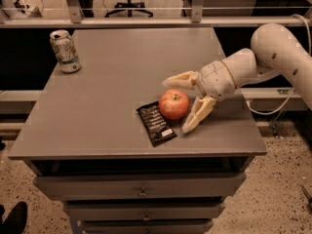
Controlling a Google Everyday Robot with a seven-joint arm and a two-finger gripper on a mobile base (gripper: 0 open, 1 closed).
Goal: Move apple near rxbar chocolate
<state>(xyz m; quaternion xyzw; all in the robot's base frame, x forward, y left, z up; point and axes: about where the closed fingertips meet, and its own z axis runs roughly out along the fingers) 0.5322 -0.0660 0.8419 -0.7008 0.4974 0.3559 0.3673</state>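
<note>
The red apple (174, 105) with a yellowish blush and a short stem stands upright on the grey table (102, 87), right beside the rxbar chocolate (156, 123), a flat dark wrapper with a small white label at its near end. My gripper (179, 103) comes in from the right on a cream arm. Its two fingers are spread wide, one behind the apple and one at its near right side. The apple rests on the table between them and the fingers do not grip it.
A green-and-white soda can (65, 51) stands at the table's far left corner. The table's front edge is just below the bar, with drawers under it. Metal rails and an office chair stand behind the table.
</note>
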